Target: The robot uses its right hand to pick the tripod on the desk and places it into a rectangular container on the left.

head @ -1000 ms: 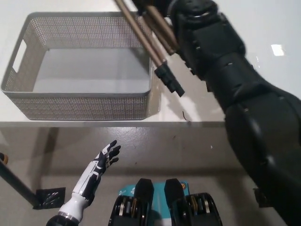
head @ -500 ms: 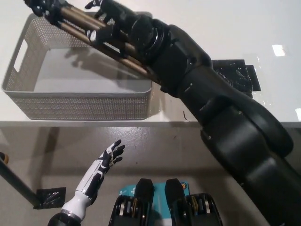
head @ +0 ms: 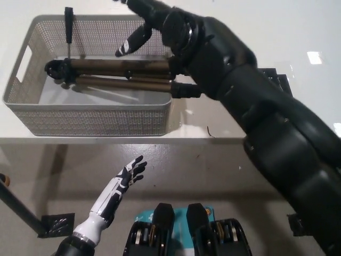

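The folded tripod (head: 120,73), with bronze legs and a black head, lies lengthwise in the grey mesh container (head: 96,118) on the white desk. Its head is at the container's left side, with a black handle sticking up. Its black feet rest over the right rim. My black right hand (head: 146,21) hovers well above the container, open, with fingers (head: 129,45) spread and pointing down; I see no grip on the legs. Below the desk's front edge, my white left hand (head: 127,178) rests open.
A black mat (head: 274,80) lies on the desk to the right, behind my right arm. The white desk's front edge (head: 133,140) runs across the middle. A black stand foot (head: 53,223) sits on the floor at lower left.
The tripod went from tilted above the container to lying flat in it. My right hand has let go of it and moved down slightly. The left hand barely moved.
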Controlling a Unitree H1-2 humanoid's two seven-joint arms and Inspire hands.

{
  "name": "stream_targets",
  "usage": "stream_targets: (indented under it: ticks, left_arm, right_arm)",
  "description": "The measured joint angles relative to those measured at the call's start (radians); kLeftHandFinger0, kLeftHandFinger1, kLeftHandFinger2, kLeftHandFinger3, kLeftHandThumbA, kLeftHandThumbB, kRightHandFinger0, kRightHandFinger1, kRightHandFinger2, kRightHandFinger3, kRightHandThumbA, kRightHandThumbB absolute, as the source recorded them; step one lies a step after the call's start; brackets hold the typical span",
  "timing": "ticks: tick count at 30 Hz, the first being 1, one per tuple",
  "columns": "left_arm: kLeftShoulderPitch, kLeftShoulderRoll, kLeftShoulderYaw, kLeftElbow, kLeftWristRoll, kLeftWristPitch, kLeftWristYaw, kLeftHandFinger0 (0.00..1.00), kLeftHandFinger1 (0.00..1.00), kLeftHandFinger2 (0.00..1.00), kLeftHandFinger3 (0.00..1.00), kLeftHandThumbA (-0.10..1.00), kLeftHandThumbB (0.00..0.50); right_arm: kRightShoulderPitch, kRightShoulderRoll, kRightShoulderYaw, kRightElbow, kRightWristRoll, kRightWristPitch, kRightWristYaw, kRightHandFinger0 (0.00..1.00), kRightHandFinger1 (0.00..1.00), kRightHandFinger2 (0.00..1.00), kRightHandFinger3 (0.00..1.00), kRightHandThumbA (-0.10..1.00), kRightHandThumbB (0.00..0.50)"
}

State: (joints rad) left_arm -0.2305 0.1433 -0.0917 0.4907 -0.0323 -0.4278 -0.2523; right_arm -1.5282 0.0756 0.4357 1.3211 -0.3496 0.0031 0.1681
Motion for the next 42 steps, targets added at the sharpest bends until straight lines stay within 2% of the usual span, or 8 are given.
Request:
stream_targets:
  ticks: [6, 8, 11, 15, 19, 22, 34, 42]
  left_arm:
    - [0.000, -0.003, -0.004, 0.009, 0.005, 0.000, 0.000, 1.00, 1.00, 1.00, 1.00, 1.00, 0.500]
    - [0.000, -0.004, -0.005, 0.010, 0.007, 0.000, 0.001, 1.00, 1.00, 1.00, 1.00, 1.00, 0.500]
    - [0.000, -0.004, -0.006, 0.013, 0.008, 0.001, 0.000, 1.00, 1.00, 1.00, 1.00, 1.00, 0.500]
    - [0.001, -0.004, -0.007, 0.015, 0.008, 0.003, 0.000, 1.00, 1.00, 1.00, 1.00, 1.00, 0.500]
    - [0.003, -0.004, -0.008, 0.015, 0.008, 0.005, 0.000, 1.00, 1.00, 1.00, 1.00, 1.00, 0.500]
    - [0.005, -0.004, -0.007, 0.017, 0.008, 0.007, 0.000, 1.00, 1.00, 1.00, 1.00, 1.00, 0.500]
    - [0.025, -0.005, -0.008, 0.043, 0.008, 0.009, 0.000, 1.00, 1.00, 1.00, 1.00, 1.00, 0.500]
    - [0.036, -0.006, -0.006, 0.044, 0.007, 0.008, 0.001, 1.00, 1.00, 1.00, 1.00, 1.00, 0.500]
  right_arm:
    - [-0.020, -0.037, -0.177, -0.128, 0.062, -0.039, -0.001, 1.00, 1.00, 1.00, 1.00, 1.00, 0.448]
    - [-0.035, -0.060, -0.248, -0.211, 0.091, -0.043, -0.001, 1.00, 1.00, 1.00, 1.00, 1.00, 0.476]
    - [-0.040, -0.098, -0.311, -0.340, 0.115, -0.039, 0.001, 1.00, 1.00, 1.00, 1.00, 1.00, 0.381]
    - [0.001, -0.139, -0.362, -0.492, 0.133, -0.027, 0.004, 1.00, 1.00, 1.00, 1.00, 1.00, 0.418]
    - [0.094, -0.169, -0.399, -0.630, 0.146, -0.016, 0.005, 1.00, 1.00, 1.00, 1.00, 1.00, 0.319]
    - [0.190, -0.187, -0.429, -0.731, 0.153, -0.012, 0.005, 1.00, 1.00, 1.00, 1.00, 1.00, 0.379]
    - [0.861, -0.204, -0.532, -1.152, 0.196, -0.009, 0.004, 1.00, 1.00, 1.00, 1.00, 1.00, 0.342]
    - [1.397, -0.122, -0.514, -1.377, 0.231, -0.088, 0.001, 1.00, 1.00, 1.00, 1.00, 1.00, 0.307]
